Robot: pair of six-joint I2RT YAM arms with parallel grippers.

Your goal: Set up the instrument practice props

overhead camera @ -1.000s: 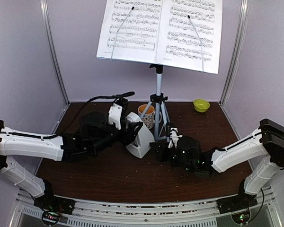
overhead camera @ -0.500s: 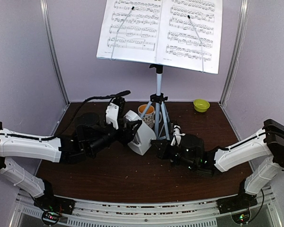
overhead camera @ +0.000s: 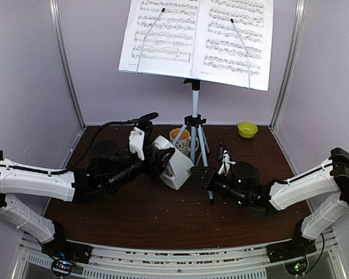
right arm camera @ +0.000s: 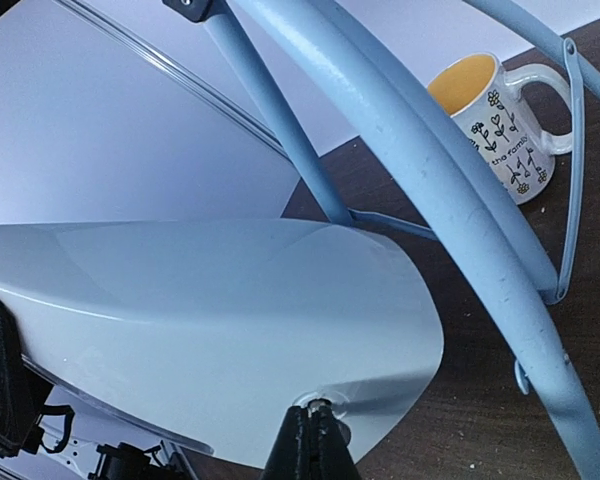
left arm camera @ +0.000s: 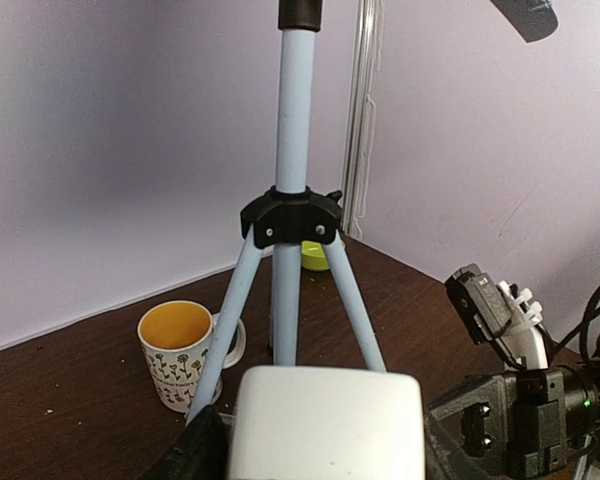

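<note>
L gripper (overhead camera: 164, 163), centre-left of the top view, pinches the small white pyramid metronome (overhead camera: 179, 170) by its sides. The metronome is tilted, just in front of the tripod legs, its base prob. off the dark brown table (overhead camera: 134, 215), though that's hard to tell. R gripper (overhead camera: 196, 174) has its fingers pressed together, the tip touching the metronome's white face in the wrist view. The pale metal music stand on pale blue folding tripod (overhead camera: 194, 110) is upright at centre back, w/ two white printed sheet-music pages (overhead camera: 163, 35) side by side at top of frame. The patterned mug w/ orange inside (overhead camera: 180, 138) is just behind the metronome. The small green bowl (overhead camera: 247, 129) is upper right, well apart.
</note>
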